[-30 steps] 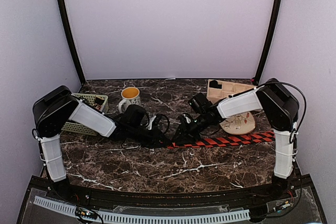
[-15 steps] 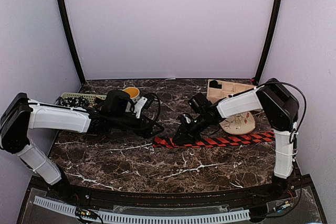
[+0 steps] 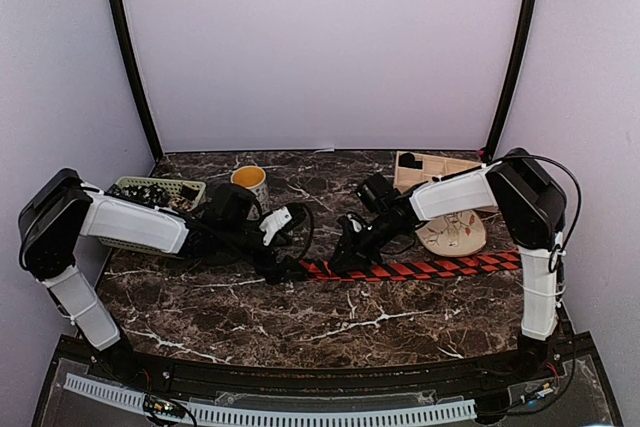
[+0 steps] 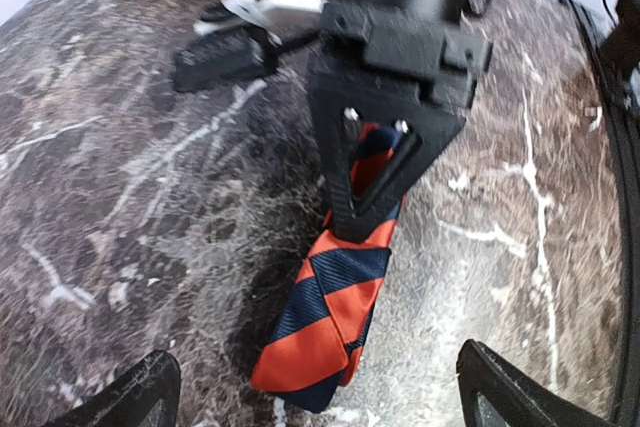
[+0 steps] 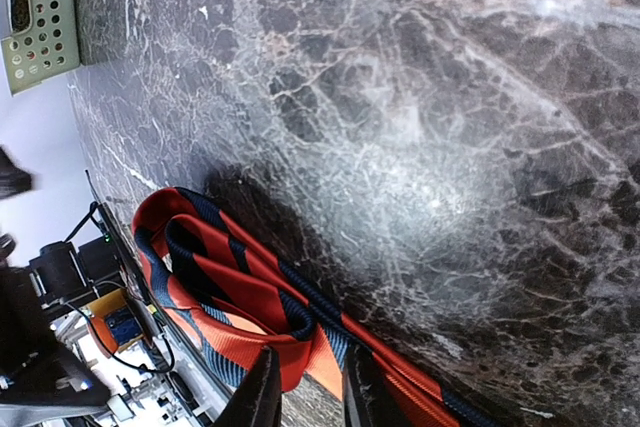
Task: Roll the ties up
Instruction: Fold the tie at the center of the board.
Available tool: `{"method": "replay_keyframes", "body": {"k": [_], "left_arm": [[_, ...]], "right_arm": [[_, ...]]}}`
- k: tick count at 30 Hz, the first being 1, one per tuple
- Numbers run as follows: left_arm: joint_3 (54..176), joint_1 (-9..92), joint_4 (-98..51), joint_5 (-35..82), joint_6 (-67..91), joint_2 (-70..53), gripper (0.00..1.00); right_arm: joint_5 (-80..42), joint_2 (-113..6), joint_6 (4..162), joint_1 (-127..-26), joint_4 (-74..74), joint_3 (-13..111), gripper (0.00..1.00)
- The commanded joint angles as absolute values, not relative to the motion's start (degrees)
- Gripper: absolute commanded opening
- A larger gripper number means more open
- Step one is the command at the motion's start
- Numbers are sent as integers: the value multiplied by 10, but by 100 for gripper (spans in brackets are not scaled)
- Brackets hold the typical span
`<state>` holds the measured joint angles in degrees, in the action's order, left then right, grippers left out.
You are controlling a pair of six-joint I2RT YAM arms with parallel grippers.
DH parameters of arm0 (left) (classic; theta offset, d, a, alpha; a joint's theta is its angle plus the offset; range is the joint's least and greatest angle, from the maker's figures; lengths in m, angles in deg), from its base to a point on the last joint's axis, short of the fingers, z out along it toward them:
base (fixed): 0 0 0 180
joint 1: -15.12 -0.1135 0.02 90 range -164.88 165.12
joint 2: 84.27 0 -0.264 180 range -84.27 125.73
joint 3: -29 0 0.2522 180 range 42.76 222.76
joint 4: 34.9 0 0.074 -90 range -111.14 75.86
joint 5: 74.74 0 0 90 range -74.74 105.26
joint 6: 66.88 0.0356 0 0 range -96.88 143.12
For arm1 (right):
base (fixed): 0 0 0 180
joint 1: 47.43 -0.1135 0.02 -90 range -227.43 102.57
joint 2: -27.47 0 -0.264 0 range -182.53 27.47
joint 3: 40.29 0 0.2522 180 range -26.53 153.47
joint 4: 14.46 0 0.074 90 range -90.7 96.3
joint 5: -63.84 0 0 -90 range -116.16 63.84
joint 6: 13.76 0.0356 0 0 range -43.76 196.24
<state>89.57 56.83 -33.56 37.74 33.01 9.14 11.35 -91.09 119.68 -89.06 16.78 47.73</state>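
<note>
A red-and-dark striped tie [image 3: 420,268] lies across the marble table, running right from the middle. My right gripper [image 3: 341,258] is shut on it near its left end. In the right wrist view the tie [image 5: 225,292] curls into a loose loop, pinched between my right gripper [image 5: 312,392] fingers. My left gripper [image 3: 285,265] hovers just left of the tie's end, open and holding nothing. In the left wrist view the folded tie end [image 4: 330,322] lies flat between the wide-spread tips of my left gripper [image 4: 315,382], under the right gripper's fingers [image 4: 352,187].
A green basket [image 3: 160,191] and a mug [image 3: 249,180] stand at the back left. A wooden compartment tray [image 3: 440,168] and a pale dish [image 3: 455,235] are at the back right. Black cables trail from both wrists. The basket's corner [image 5: 40,27] shows in the right wrist view.
My left arm drew back toward the mug, then returned to the tie's end with its jaws opening wide. The tie's left end shifted a little left. The right gripper stayed put.
</note>
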Motion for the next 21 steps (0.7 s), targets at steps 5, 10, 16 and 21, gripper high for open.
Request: {"method": "replay_keyframes", "body": {"k": [5,10,16,21], "left_arm": [[944,572,-336,438,459,199,94],[974,577,-347,430,483,240,88],[995,588,-341,423,519,268,83],[996,594,-321,417,519,273,60]], "right_arm": [[99,-925,1177,-895,192,493,21],[97,-924,1171,-895,197,495,21],[96,-928,1155,-895,212,505,21],[94,-919,1153,-895,215,512,22]]}}
